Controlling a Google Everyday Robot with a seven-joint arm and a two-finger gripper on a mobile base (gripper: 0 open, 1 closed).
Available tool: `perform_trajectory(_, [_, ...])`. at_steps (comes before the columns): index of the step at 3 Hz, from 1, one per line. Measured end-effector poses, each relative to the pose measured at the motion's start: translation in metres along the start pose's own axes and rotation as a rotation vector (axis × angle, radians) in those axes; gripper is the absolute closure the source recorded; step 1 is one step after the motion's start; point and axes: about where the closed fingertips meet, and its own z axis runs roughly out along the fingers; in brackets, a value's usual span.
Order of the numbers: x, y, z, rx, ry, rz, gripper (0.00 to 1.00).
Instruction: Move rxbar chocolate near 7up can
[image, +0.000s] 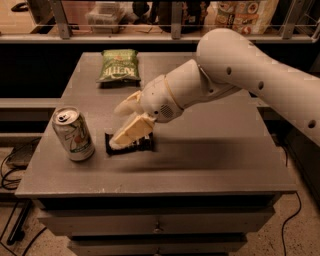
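The rxbar chocolate (131, 145), a small flat black bar, lies on the grey table (210, 160) near the front left. The 7up can (73, 134) stands upright just left of it, a small gap between them. My gripper (116, 126) is right above the bar, pointing left and down. Its fingers are spread apart; the lower finger (131, 132) rests over the bar and hides part of it, and the upper finger (127, 103) stands free above.
A green chip bag (119, 65) lies at the table's far left. My white arm (240, 70) reaches in from the right over the table's middle. A shelf with goods runs behind the table. Drawers sit below the front edge.
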Motion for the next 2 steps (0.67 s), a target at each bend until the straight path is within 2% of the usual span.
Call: perform_trajectory(2, [-0.0020, 0.0006, 0.0010, -0.001, 0.000, -0.003, 0.00])
